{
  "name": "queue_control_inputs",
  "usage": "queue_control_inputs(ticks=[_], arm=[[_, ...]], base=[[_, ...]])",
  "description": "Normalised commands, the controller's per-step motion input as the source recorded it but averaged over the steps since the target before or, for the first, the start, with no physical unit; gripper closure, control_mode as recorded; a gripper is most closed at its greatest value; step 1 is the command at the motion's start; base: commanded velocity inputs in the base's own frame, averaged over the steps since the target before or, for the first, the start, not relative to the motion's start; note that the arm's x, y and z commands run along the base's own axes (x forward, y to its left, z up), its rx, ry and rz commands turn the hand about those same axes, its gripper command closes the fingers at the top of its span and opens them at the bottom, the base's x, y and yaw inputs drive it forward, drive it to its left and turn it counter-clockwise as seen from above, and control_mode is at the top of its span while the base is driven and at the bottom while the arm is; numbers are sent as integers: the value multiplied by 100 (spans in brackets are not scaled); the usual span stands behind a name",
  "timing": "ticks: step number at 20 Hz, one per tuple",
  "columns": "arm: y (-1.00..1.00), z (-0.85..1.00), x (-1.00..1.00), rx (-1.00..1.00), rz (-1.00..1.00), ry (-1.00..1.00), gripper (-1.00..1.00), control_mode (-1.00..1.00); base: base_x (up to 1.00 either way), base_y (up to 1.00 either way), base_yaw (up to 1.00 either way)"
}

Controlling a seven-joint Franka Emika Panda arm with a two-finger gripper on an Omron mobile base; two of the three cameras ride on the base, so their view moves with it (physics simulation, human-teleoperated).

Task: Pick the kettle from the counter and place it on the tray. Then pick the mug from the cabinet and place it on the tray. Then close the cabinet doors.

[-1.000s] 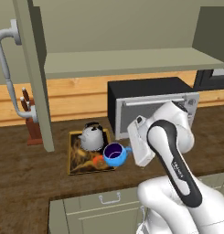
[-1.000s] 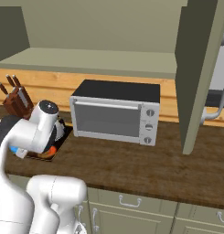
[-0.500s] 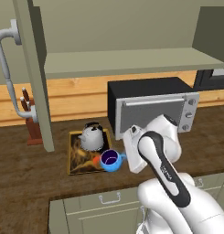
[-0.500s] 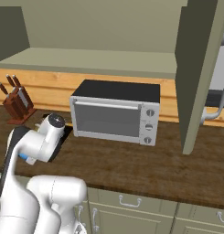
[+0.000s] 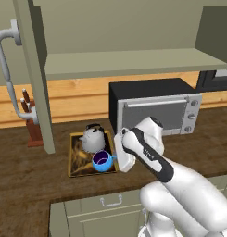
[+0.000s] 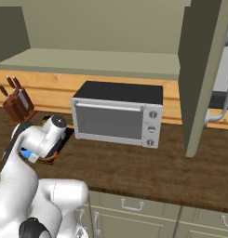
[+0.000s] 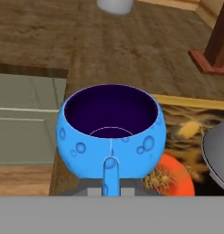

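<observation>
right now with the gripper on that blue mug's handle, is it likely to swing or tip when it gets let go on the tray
The mug looks rigid, small and empty, so probably light. Held by its side handle alone, its weight sits off the grip, so it might twist a little. It hangs upright beside the kettle, over the tray; its round belly could rock or nudge the kettle.

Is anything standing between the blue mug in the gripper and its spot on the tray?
Nothing visible does. The mug, held by its handle, is at the tray's front right corner, just in front of the kettle, which sits farther back on the tray and leaves that corner free.
</observation>
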Motion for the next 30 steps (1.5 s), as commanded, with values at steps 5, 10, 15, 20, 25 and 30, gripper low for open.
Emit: queue_control_inputs(ticks=[5, 10, 15, 20, 25, 30], arm=[[14, -32, 46, 0, 6, 12, 100, -100], [8, -24, 36, 0, 4, 6, 100, -100], [4, -18, 12, 0, 4, 1, 100, -100], [9, -14, 3, 0, 3, 0, 100, -100], [9, -16, 0, 0, 0, 0, 100, -100], [2, -18, 0, 0, 0, 0, 100, -100]], base=[[0, 0, 0], [0, 0, 0], [0, 0, 0], [0, 0, 0], [0, 0, 0], [0, 0, 0]])
